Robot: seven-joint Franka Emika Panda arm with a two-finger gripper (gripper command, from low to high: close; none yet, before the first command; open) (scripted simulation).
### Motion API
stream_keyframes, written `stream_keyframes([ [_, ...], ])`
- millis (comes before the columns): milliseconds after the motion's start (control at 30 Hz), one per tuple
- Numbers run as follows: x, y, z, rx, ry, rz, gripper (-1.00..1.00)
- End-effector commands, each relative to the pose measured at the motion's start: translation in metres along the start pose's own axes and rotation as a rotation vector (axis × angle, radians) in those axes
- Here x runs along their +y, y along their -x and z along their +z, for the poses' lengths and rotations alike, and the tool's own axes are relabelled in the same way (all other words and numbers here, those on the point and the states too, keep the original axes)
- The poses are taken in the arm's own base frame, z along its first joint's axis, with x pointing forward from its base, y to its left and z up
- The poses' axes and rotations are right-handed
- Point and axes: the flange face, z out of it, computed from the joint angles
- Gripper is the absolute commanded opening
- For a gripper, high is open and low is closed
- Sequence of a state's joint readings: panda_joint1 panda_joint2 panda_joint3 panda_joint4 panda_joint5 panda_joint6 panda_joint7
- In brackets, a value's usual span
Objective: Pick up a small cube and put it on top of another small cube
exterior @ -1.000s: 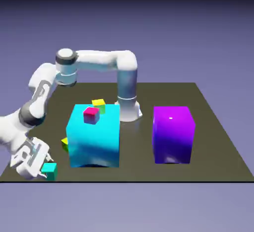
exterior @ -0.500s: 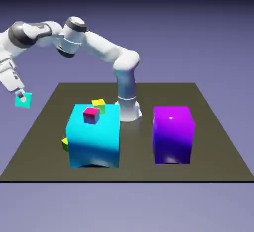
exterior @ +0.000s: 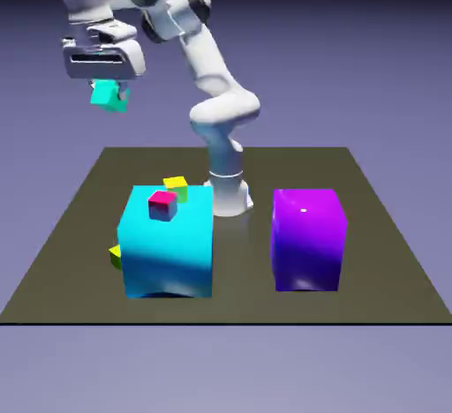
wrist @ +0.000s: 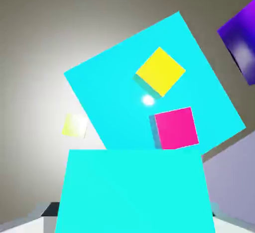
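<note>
So the gripper [exterior: 108, 85] is clamped tight on the small cube [exterior: 109, 95], hanging high in the air above the table's [exterior: 380, 252] left edge in the exterior view. Down below, a big cyan block [exterior: 168, 248] sits toward the front-left of the table with a pink cube [exterior: 162, 204] and a yellow cube [exterior: 177, 186] on top. A purple block [exterior: 307, 239] stands well apart near the right edge, and another yellow cube [exterior: 116, 255] stands just left of the cyan block, not touching it.

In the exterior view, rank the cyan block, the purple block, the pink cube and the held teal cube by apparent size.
1. Cyan block
2. Purple block, slightly smaller
3. Teal cube and pink cube: alike, unranked
</note>
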State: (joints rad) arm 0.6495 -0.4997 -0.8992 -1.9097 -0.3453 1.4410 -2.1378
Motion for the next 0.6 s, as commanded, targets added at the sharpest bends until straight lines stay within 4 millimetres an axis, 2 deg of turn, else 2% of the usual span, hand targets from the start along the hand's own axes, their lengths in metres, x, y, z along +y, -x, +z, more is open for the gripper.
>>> stream_keyframes([
  [0,0.008,-0.009,0.009,0.002,-0.043,-0.037,-1.00],
  [167,0.045,-0.044,0.073,0.070,-0.272,-0.211,-1.00],
  [333,0.067,-0.063,0.162,0.243,-0.490,-0.370,-1.00],
  [400,0.067,-0.064,0.165,0.252,-0.497,-0.376,-1.00],
  [567,0.045,-0.068,0.224,0.252,-0.498,-0.376,-1.00],
])
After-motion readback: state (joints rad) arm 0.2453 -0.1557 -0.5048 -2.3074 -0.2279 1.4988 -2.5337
